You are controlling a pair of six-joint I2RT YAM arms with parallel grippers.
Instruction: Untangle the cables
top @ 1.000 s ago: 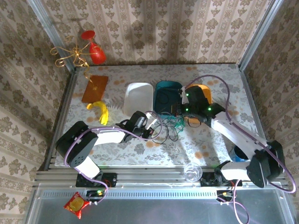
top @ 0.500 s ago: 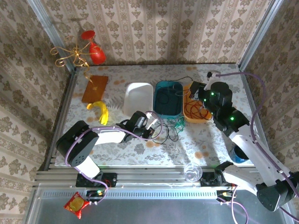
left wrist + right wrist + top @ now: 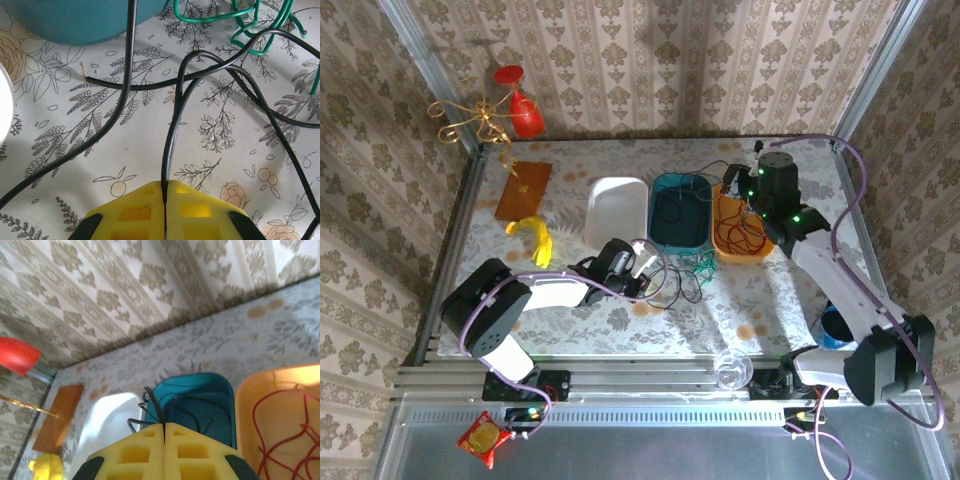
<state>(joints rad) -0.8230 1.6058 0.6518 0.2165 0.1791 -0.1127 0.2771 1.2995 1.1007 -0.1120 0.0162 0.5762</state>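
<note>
Jaws of the left gripper (image 3: 165, 186) were seen pressed together, with a black cable (image 3: 173, 125) pinched between the yellow fingers (image 3: 131, 212) low over the table (image 3: 125, 165). From the pinch this cable was led away toward the far side, where it was crossed by other black strands (image 3: 125, 85) lying on the flowered table cover. A green cable (image 3: 210, 20) was coiled just beyond that crossing, to the right, near the rim of the teal tray (image 3: 75, 20). In the overhead view the loose tangle (image 3: 685, 272) of black and green was found near the middle of the table, on the near side of the teal tray and just right of the left gripper. Jaws of the right gripper (image 3: 164, 426) were likewise closed, and a thin black wire (image 3: 152, 407) was gripped at their tip; this gripper was held above the table, near the far ends of the teal tray and the orange tray (image 3: 250, 405). A red cable (image 3: 280, 425) was laid in loose loops inside the orange tray, apart from the tangle. Inside the teal tray more black strands (image 3: 197, 412) were seen. A white tray (image 3: 616, 210) was placed just left of the teal one, and a banana (image 3: 538, 240) and a wooden board (image 3: 523, 190) were set farther left, well apart from the cables.
</note>
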